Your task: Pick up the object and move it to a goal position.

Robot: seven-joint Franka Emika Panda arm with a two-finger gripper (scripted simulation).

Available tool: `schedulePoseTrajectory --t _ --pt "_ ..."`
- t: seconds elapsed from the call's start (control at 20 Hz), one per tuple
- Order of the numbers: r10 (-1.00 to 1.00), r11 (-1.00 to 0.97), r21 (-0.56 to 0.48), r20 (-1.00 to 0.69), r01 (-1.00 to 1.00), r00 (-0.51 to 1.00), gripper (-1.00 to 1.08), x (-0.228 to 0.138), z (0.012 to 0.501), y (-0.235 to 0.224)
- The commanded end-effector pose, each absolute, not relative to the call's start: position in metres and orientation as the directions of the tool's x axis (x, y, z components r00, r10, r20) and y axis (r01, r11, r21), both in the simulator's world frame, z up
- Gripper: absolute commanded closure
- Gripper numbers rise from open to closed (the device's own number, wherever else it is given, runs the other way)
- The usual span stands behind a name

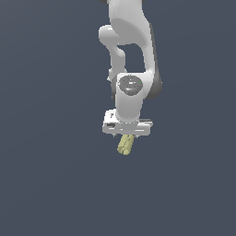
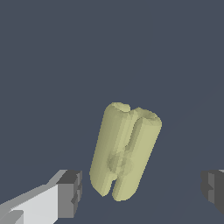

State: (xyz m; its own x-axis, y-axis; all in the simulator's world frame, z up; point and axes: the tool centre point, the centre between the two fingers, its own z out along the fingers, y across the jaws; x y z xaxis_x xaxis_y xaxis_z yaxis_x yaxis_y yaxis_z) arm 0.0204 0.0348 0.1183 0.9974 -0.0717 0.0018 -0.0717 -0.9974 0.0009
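End effector (image 2: pixel 140 188) gapes wide, holding nothing; the object (image 2: pixel 125 151) lies between its fingers, touching neither.

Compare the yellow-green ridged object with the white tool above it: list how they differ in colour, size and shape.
Colour: the object is pale yellow-green; the tool is white with dark grey fingertips.
Size: in the exterior view the object is narrower than the tool's body.
Shape: the object is a stubby oblong with rounded lengthwise ridges; the tool is a flat, blocky bar with squared fingertips.
Shared: the object lies between the open fingertips, touching neither.
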Motion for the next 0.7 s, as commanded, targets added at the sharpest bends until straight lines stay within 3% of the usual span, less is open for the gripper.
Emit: schedulePoseTrajectory --t 0.0,0.65 --pt "-0.09 -0.996 0.0 0.001 -0.09 0.996 -0.92 0.022 0.11 0.039" --pt "-0.101 -0.995 0.0 -0.001 -0.101 0.995 -0.92 0.021 0.085 0.041"
